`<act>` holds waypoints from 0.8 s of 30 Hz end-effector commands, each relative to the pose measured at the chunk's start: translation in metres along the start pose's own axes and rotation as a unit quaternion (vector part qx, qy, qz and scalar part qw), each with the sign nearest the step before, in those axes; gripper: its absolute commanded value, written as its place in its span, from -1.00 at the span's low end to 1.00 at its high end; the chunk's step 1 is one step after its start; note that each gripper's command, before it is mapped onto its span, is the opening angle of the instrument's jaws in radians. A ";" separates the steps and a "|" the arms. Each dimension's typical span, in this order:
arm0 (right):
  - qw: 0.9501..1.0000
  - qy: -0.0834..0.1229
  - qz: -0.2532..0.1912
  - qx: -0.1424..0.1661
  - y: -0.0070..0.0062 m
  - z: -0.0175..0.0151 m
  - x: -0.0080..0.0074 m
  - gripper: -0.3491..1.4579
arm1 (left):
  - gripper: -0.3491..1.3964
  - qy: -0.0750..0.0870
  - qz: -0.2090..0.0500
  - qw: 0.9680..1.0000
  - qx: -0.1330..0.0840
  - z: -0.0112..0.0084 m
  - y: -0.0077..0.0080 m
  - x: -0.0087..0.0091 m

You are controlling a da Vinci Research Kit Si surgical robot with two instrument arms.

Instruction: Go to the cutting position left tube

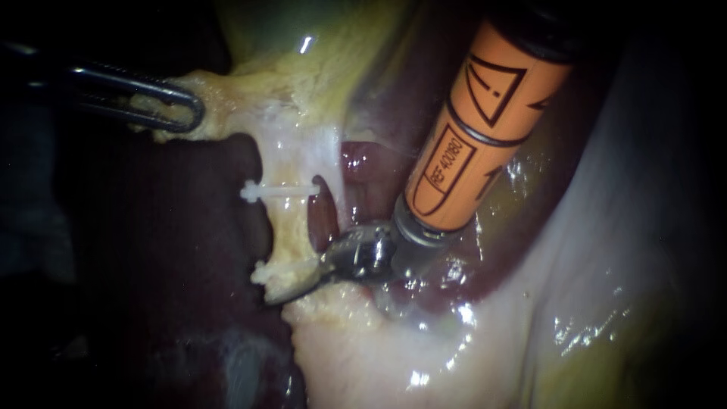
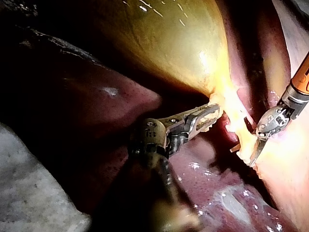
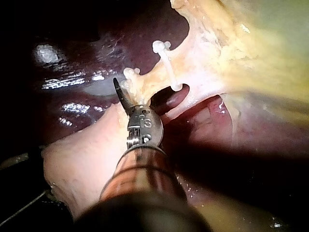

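A pale yellow tube [image 1: 291, 227] runs down from the gallbladder neck, crossed by a white clip [image 1: 277, 190]. A second white clip [image 3: 128, 74] sits lower on it. My right instrument [image 1: 303, 282], with an orange shaft, comes in from the upper right. Its thin dark tip [image 3: 119, 90] lies against the tube's lower end, just below the clips. My left instrument [image 1: 170, 106] is shut on the yellowish tissue of the gallbladder neck [image 2: 212, 112] and holds it out to the left. The yellow gallbladder [image 2: 164, 43] bulges above.
Dark red liver [image 1: 174, 257] lies left of and behind the tube. A small red gap [image 1: 322, 213] opens between the tube and the pale tissue [image 1: 356, 348] beside it. Wet pale tissue fills the lower right.
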 end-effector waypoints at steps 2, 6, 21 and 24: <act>1.000 0.000 0.000 0.000 0.0000 0.0000 0.0000 0.77 | -1.00 0.000 0.000 1.000 0.001 0.0001 0.0000 0.0000; 1.000 0.000 0.000 0.000 0.0000 0.0000 0.0000 0.77 | -1.00 0.000 0.000 1.000 0.001 0.0001 0.0000 -0.0001; 1.000 0.006 0.000 -0.001 0.0000 -0.0011 0.0000 0.82 | -1.00 0.000 0.000 1.000 0.001 0.0001 0.0000 -0.0001; 1.000 0.011 0.000 -0.001 0.0000 -0.0017 0.0000 0.82 | -1.00 0.000 0.000 1.000 0.001 0.0001 0.0000 -0.0001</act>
